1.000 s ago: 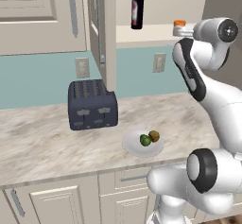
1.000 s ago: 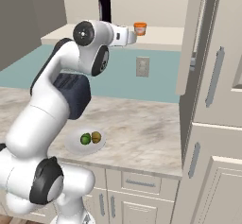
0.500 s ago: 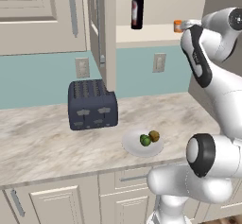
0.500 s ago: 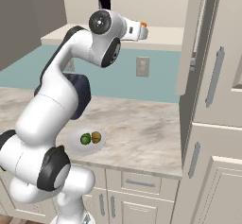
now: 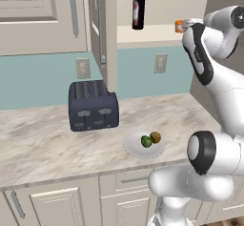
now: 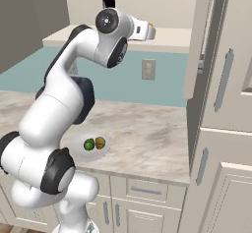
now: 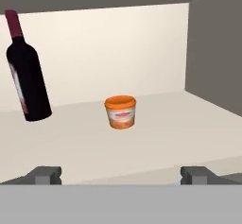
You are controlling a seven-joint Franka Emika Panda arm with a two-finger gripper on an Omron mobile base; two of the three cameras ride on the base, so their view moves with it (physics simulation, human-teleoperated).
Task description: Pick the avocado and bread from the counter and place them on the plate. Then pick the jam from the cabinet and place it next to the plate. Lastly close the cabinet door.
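Jam (image 7: 121,112): on the cabinet shelf (image 7: 142,142), beside the bottle (image 7: 27,72)
End effector (image 7: 122,175): wide, holding nothing
Plate (image 5: 131,146): avocado (image 5: 147,141), bread (image 5: 155,137)

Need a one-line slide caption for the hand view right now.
Open gripper faces the jam on the cabinet shelf, wine bottle to its left.

I see glossy dark glass bottle (image 7: 26,74), matt orange jam (image 7: 120,111), marble-look counter (image 5: 43,144), smooth glossy plate (image 5: 133,146), matt shelf (image 7: 156,138).
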